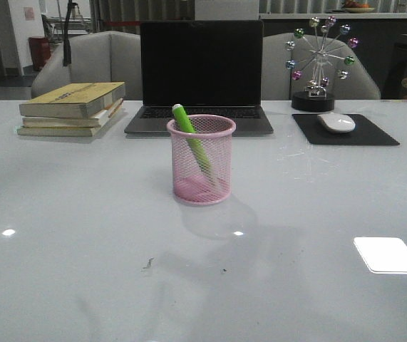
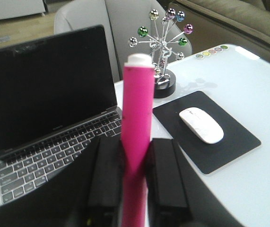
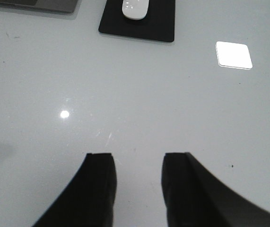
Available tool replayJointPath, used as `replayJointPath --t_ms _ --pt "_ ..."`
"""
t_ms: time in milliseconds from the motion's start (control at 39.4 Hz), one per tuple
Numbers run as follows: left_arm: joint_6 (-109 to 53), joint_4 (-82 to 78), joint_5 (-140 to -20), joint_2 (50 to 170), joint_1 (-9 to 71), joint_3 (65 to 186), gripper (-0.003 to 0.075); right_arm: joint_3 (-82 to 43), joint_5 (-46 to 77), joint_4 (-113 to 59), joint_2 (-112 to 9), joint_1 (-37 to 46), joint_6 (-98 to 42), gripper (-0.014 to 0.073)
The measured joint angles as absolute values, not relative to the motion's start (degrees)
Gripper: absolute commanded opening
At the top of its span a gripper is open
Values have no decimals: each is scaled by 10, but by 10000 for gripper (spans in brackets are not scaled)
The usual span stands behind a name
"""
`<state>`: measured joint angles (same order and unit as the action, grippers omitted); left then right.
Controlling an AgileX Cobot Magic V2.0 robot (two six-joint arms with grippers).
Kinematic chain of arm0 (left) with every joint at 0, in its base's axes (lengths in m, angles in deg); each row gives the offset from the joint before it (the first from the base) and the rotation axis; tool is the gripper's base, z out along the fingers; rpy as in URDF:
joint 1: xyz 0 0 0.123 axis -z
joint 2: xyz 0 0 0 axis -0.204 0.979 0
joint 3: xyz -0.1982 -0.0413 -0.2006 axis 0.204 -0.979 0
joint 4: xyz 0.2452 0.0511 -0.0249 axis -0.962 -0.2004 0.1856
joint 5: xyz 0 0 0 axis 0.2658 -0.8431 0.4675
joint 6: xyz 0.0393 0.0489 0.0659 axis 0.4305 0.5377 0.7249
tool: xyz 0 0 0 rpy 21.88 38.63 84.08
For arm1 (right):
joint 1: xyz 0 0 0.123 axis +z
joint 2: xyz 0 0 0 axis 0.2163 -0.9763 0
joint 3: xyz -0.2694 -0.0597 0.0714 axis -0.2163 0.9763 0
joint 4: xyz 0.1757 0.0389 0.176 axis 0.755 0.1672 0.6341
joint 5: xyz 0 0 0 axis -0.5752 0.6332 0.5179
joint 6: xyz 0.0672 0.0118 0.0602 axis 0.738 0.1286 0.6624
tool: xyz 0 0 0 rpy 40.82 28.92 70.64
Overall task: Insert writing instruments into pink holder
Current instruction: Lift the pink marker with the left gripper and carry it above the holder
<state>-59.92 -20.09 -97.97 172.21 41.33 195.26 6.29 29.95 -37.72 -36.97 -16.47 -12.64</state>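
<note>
The left gripper (image 2: pixel 135 182) is clamping the bright pink highlighter marker (image 2: pixel 136 127) upright; the right gripper (image 3: pixel 138 182) is hovering open, empty; only the front view is showing the lime green highlighter (image 1: pixel 192 142) leaning inside the round pink wire-mesh holder (image 1: pixel 201 160)

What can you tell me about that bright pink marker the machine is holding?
The chunky bright pink highlighter marker is a smooth, plastic-looking stick with a pale, whitish end. It stands upright, clamped on both sides between the black fingers of the left hand, above the table and not yet in any cup.

txt: none legible | books (image 1: pixel 75 107), laptop (image 1: pixel 199 78): no readable marks
</note>
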Motion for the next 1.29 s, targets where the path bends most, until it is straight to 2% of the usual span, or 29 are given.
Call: replayJointPath --t_ms 457,863,1015,1294 --pt "-615 -221 -965 1666 425 1926 95 63 300 -377 -370 -165 -126 373" --pt "-618 -231 -983 1528 413 1815 95 63 300 -377 -370 -165 -126 373" --pt "-618 -235 -921 1461 409 1731 95 63 300 -377 -370 -165 -126 373" --pt "-619 -214 -734 1362 408 1504 95 63 300 -377 -370 -165 -126 373"
